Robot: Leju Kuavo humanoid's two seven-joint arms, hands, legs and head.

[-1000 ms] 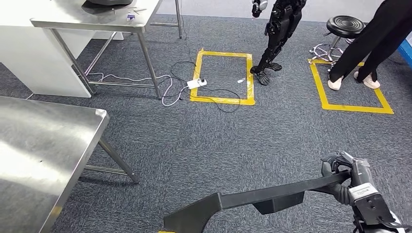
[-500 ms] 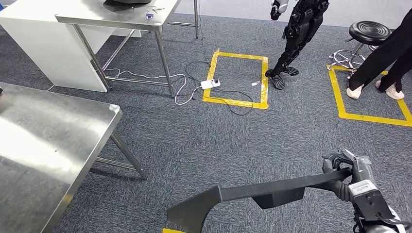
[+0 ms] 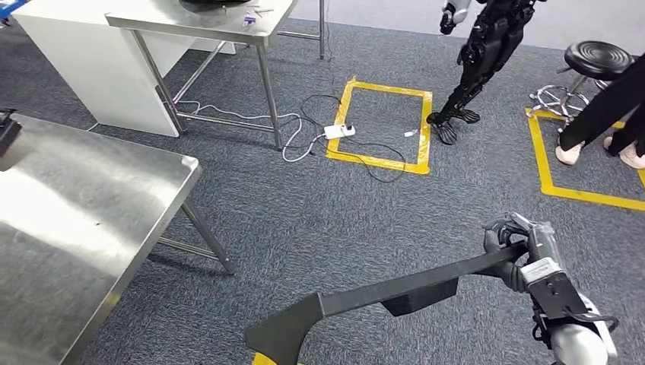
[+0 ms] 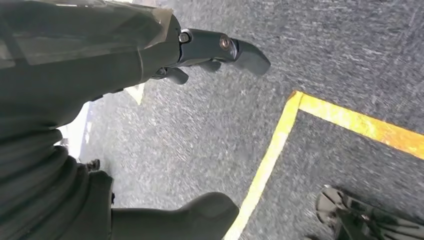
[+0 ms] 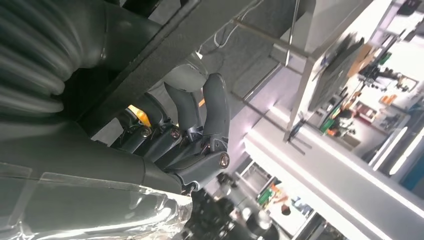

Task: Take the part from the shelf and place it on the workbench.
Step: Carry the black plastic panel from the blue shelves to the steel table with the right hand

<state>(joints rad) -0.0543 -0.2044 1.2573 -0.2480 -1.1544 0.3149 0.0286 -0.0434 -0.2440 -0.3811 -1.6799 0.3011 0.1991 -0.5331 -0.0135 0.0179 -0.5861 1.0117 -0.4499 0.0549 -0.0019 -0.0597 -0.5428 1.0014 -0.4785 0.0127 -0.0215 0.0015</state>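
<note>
A long black angular part [image 3: 380, 293] hangs level over the carpet at the lower middle of the head view. My right hand [image 3: 517, 251] grips its thin right end, fingers wrapped around the bar. The right wrist view shows the same hold close up: dark fingers [image 5: 200, 125] curl under the black part [image 5: 175, 45]. The steel workbench [image 3: 91, 213] stands at the left, its near corner well to the left of the part's wide end. My left hand [image 4: 100, 55] hangs over the carpet, fingers and thumb apart, holding nothing.
A second steel table [image 3: 220, 23] and a white cabinet [image 3: 99, 68] stand at the back left. Cables and a power strip [image 3: 338, 131] lie by a yellow tape square [image 3: 384, 160]. A black humanoid robot [image 3: 487, 53], a stool [image 3: 597, 61] and a person's legs [image 3: 608, 114] are at the back right.
The whole picture has shifted to the right, so the camera has turned left and more of the workbench shows. My right hand keeps its grip on the part.
</note>
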